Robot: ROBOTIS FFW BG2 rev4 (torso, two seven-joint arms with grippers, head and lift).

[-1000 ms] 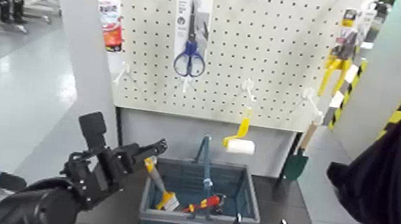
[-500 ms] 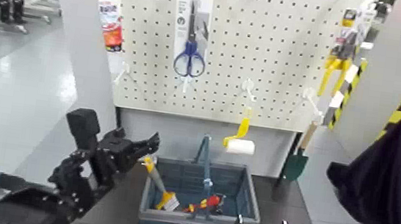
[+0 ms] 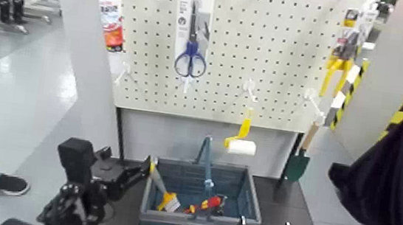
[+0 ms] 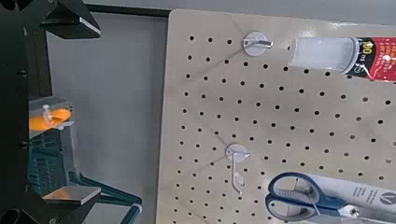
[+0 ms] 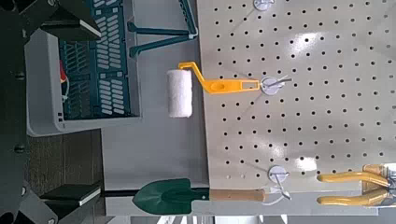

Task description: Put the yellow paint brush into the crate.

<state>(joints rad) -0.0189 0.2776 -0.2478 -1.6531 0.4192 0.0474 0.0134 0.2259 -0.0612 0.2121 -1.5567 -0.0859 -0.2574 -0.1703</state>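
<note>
L hand (image 4: pixel 89 110) raised since prev. frame, now wide, empty, nr crate (image 3: pixel 257 203) L rim. Yellow paint brush (image 3: pixel 159 183) leaning inside crate, L side; R hand (image 5: pixel 89 110) parked wide nr crate's R side.

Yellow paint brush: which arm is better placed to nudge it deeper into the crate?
Left, probably: its open claw is near the brush's raised end; the right claw is by the crate's opposite side.
</note>
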